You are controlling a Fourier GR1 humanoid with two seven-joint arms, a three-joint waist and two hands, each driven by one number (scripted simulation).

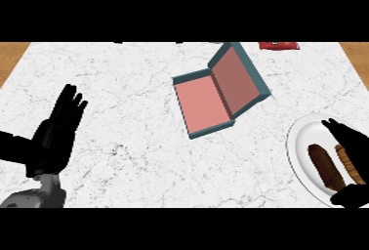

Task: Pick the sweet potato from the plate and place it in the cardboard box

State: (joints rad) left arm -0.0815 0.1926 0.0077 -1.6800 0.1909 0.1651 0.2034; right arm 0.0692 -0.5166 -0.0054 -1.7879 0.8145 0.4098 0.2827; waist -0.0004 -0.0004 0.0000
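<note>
So, the left robot hand was seen at the left side of the white marbled worktop, fingers straight and pointing up, nothing held, just parked there. Moving right, the cardboard box was found lying open near the middle, its lid flipped up and back, pinkish inside with a blue-grey outside, sitting at an angle. A small red thing was spotted at the far edge of the worktop, mostly cut off, so what it was couldn't be told. At the right edge, the white plate was seen with the sweet potato lying on it, a dark brown oblong. The right robot hand was placed over the plate, curled round the light-brown ridged item just right of the sweet potato.
</note>
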